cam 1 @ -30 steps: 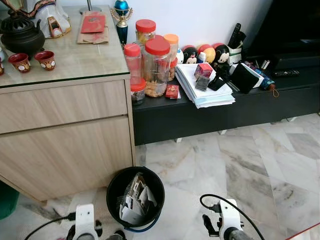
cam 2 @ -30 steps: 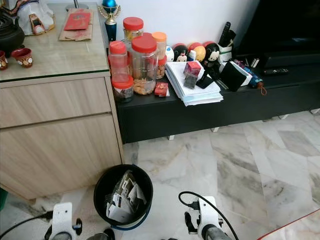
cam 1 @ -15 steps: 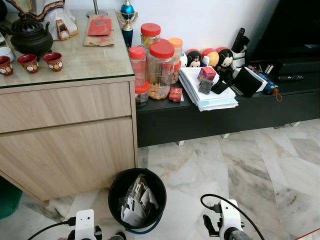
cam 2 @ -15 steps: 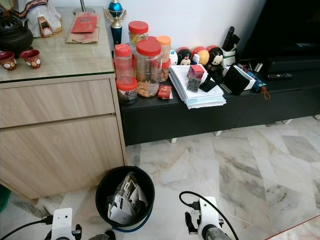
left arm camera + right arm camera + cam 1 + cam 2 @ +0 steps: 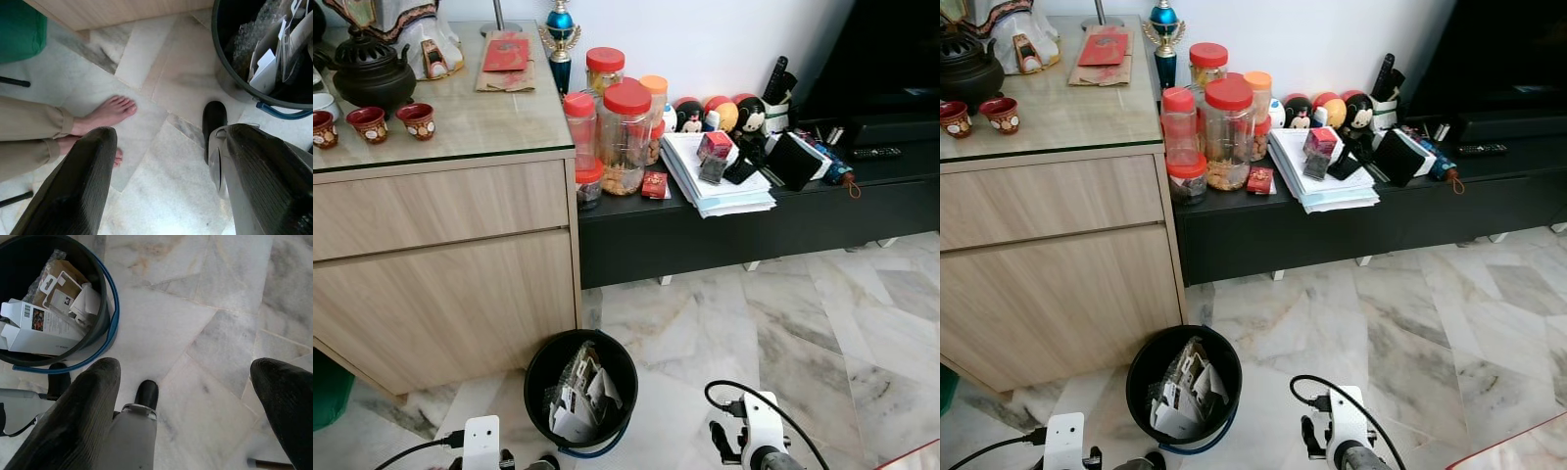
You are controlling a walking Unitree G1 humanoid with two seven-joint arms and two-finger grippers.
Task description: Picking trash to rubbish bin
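Note:
The black rubbish bin [image 5: 540, 367] with a blue handle stands on the marble floor in front of the wooden cabinet. It holds paper and cardboard trash, among it a white carton [image 5: 44, 328]. Both arms hang low at the picture's bottom edge, the left arm [image 5: 480, 443] just left of the bin and the right arm [image 5: 759, 441] to its right. My left gripper [image 5: 166, 186] is open above bare floor beside the bin's rim [image 5: 220, 73]. My right gripper [image 5: 190, 416] is open too, over the floor next to the bin [image 5: 105, 308]. Neither holds anything.
A person's bare feet [image 5: 105, 115] and khaki trouser legs stand close to the left gripper. The wooden cabinet [image 5: 440, 264] and a low black bench [image 5: 754, 220] loaded with jars, papers and toys line the wall. Open marble floor [image 5: 822, 333] lies to the right.
The camera has shifted a little, and the left arm sits slightly lower in the picture. The bin and its trash have not moved.

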